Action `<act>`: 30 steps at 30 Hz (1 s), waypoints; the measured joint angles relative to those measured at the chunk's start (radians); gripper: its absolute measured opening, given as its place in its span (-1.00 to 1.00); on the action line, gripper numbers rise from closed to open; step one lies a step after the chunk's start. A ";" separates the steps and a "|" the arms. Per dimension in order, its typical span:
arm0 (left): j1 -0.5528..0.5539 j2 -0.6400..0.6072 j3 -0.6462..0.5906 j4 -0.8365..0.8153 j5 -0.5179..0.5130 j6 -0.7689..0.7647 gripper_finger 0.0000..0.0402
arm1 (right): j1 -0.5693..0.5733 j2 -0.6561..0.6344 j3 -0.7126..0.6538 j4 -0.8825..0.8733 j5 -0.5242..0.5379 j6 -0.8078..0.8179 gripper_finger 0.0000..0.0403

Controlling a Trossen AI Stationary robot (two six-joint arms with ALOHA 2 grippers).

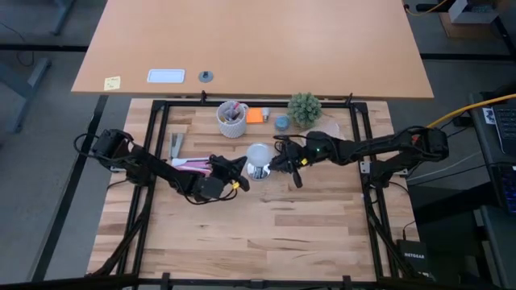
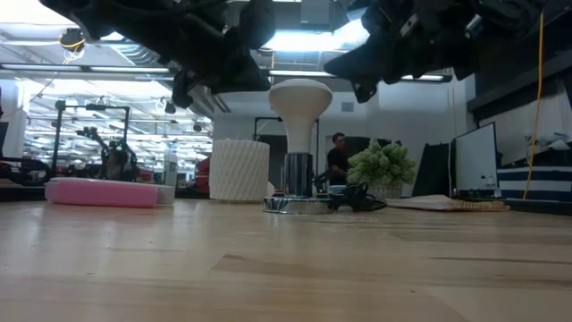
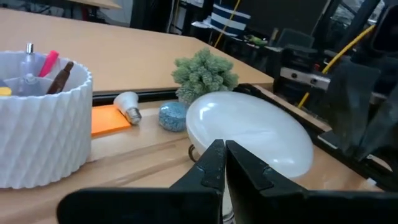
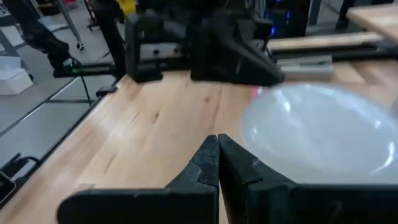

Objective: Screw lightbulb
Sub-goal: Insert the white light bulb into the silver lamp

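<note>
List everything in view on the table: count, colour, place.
lightbulb: 1, white, upright in the fitting, table centre
fitting: 1, silvery, under the lightbulb
cup of pens: 1, white ribbed, back of table
sticky pad: 1, orange, right of the cup
small bulb: 1, white, lying by the pad
blue round object: 1, beside the plant
plant: 1, green, back right
pink case: 1, left of centre
left gripper: 1, dark, shut, left of the lightbulb
right gripper: 1, dark, shut, right of the lightbulb
</note>
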 joint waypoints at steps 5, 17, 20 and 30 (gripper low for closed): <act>-0.031 -0.006 0.000 0.066 -0.021 0.081 -0.97 | 0.000 -0.028 0.000 0.025 0.006 0.000 -0.99; -0.102 -0.009 0.000 0.150 0.063 0.109 -0.97 | -0.005 -0.151 0.001 -0.012 0.315 -0.187 -0.99; -0.094 -0.004 0.001 0.151 0.116 0.082 -0.97 | -0.030 -0.137 0.001 -0.034 0.321 -0.207 -0.99; -0.046 0.075 0.046 0.144 0.128 0.076 -0.97 | -0.093 -0.054 0.001 -0.055 0.259 -0.201 -0.99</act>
